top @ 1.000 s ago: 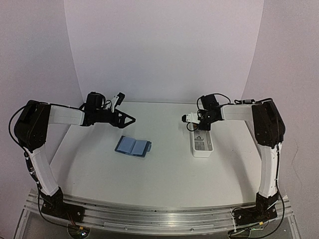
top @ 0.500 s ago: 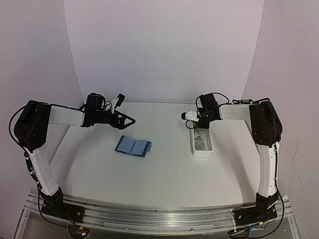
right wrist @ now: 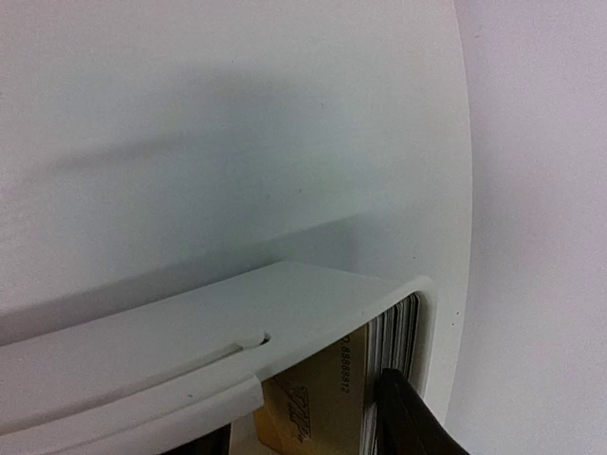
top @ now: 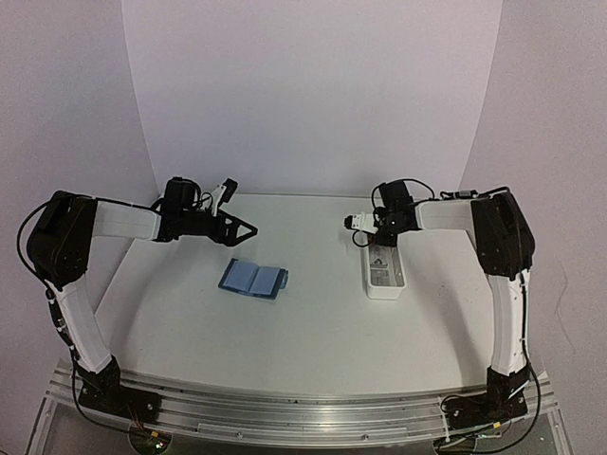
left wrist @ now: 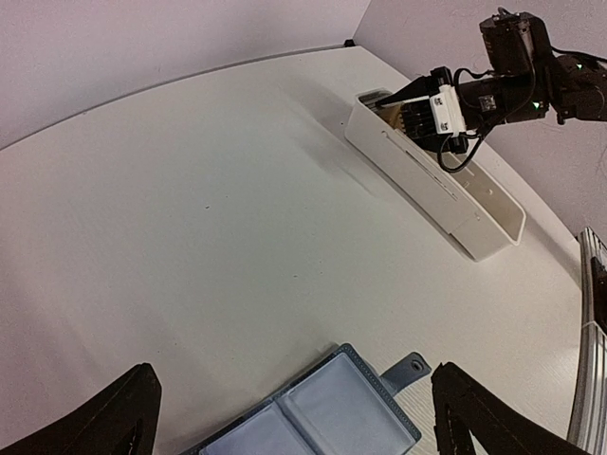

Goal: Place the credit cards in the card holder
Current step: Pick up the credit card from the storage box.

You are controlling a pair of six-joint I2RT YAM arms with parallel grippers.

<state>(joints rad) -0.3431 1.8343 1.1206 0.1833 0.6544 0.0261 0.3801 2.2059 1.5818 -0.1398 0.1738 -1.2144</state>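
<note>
Credit cards (right wrist: 322, 379), thin, stiff and slick, stand on edge in the white tray (left wrist: 427, 171); pinch their top edges. I cannot tell the right gripper (left wrist: 408, 112) spread; the left gripper (left wrist: 292, 389) gapes wide.

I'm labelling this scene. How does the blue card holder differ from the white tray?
The card holder is blue; the tray is white. The card holder lies opened flat, while the tray is a long, narrow walled box. The tray holds cards standing at its far end; no card shows on the card holder. Both rest on the table.
</note>
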